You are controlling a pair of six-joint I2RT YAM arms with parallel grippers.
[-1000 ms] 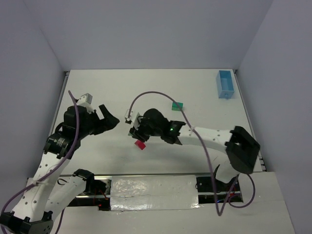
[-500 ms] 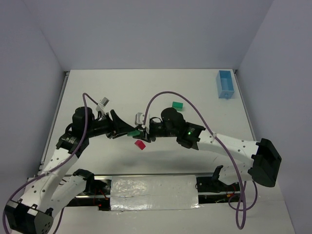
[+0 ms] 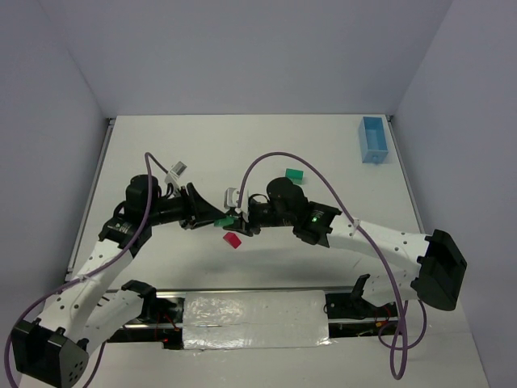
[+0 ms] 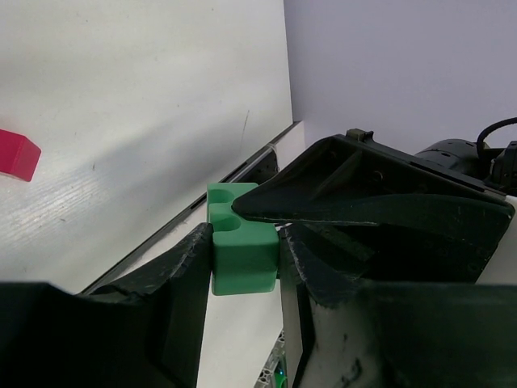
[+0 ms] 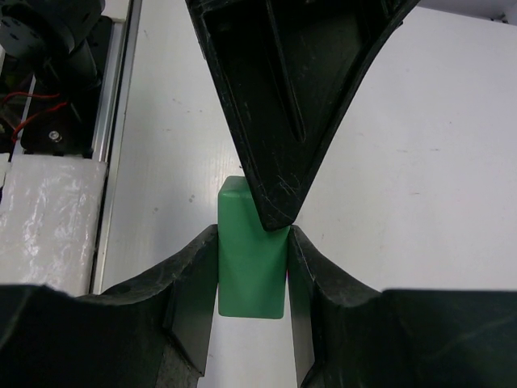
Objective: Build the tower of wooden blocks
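A green block (image 3: 225, 220) hangs above the table between both grippers. My right gripper (image 3: 236, 221) is shut on its long sides, as the right wrist view shows with the block (image 5: 252, 259) between the fingers. My left gripper (image 3: 216, 218) comes from the left and is shut on the same block (image 4: 242, 250), its fingers against two opposite faces. The red wedge (image 3: 233, 240) lies on the table just below the meeting point and also shows as a red wedge (image 4: 18, 155) in the left wrist view. A second green block (image 3: 294, 174) lies behind the right arm.
A light blue tray (image 3: 373, 140) stands at the far right corner. The right arm's purple cable (image 3: 266, 158) arches over the middle of the table. A metal rail (image 3: 242, 307) runs along the near edge.
My left arm swung right to meet the right gripper, and its jaws went from wide open to closed round the green block. The right arm shifted its elbow right, then held still.
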